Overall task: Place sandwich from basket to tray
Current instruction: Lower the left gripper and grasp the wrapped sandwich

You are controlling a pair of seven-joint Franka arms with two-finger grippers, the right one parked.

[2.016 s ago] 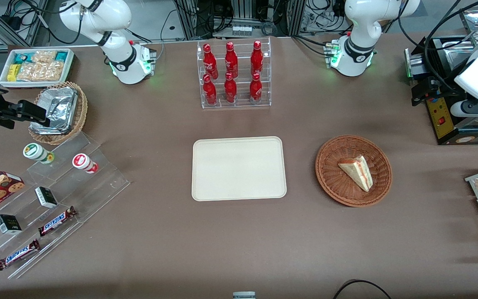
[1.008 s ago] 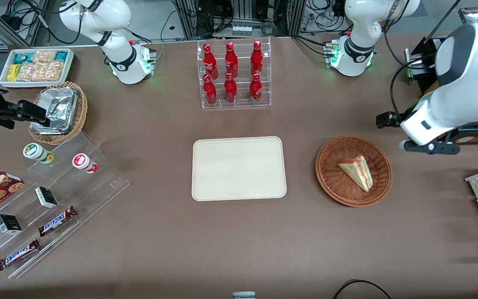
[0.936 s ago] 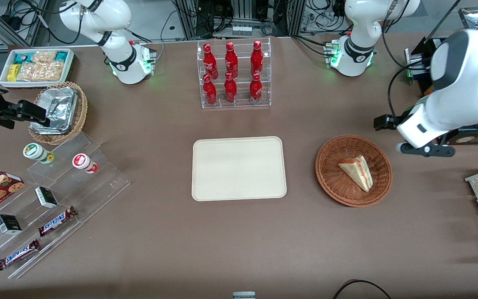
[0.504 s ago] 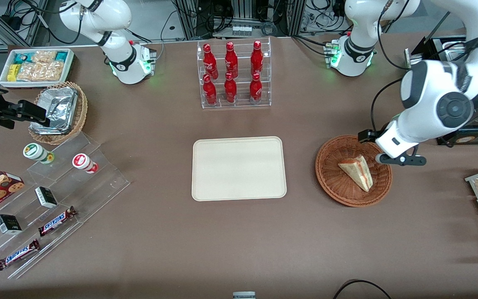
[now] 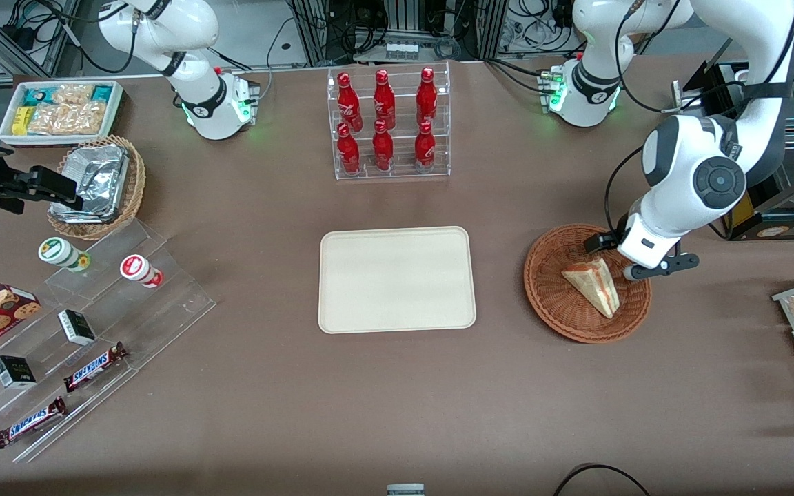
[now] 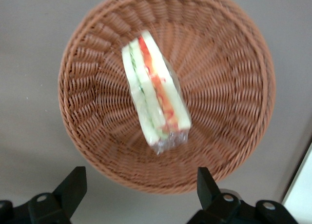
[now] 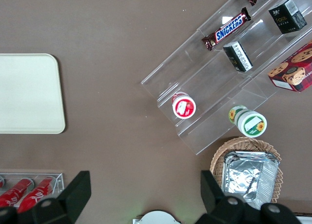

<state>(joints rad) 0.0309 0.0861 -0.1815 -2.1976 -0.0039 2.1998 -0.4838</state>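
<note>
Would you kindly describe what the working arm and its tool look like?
The left arm has glossy white rounded shells with dark grey joint caps, and black cables loop alongside. Its tool has two black angular fingers, spread apart above the basket.

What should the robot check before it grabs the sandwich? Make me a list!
1. Is the sandwich lying in the basket? Ok, it lies on its side, with nothing on it.
2. Is the claw open? Ok, its two fingers stand wide apart with nothing between them.
3. Is the claw above the sandwich? Not quite ok: in the front view it hangs over the basket's rim, beside the sandwich's wide end.
4. Is the claw low enough to grab? Not yet ok: it is still well above the sandwich.
5. Is the tray ready? Ok, it is bare and lies beside the basket, toward the parked arm's end.
</note>
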